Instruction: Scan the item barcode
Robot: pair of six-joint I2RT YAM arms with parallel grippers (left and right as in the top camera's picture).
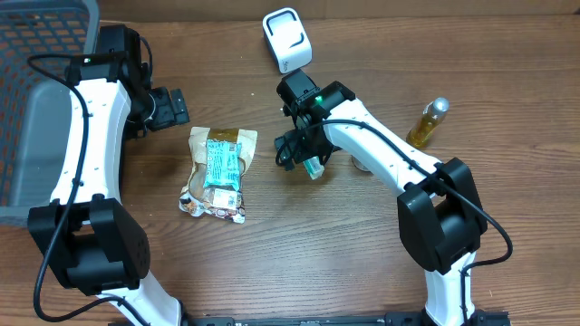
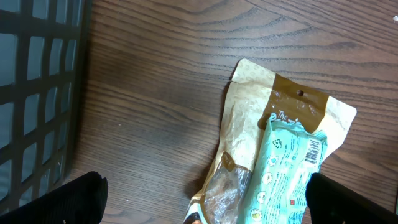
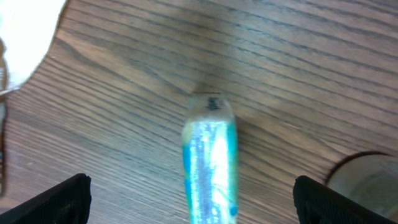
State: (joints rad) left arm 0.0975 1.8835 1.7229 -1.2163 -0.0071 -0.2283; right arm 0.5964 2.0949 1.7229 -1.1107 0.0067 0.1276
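right gripper (image 3: 193, 202) is released, jaws wide either side of the tube (image 3: 210, 143). light, glossy, probably slippery: grasp across its middle.

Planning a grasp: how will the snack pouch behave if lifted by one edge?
The snack pouch looks thin and creased, so it would probably flop and sag. The teal packet lying on it might slide off.
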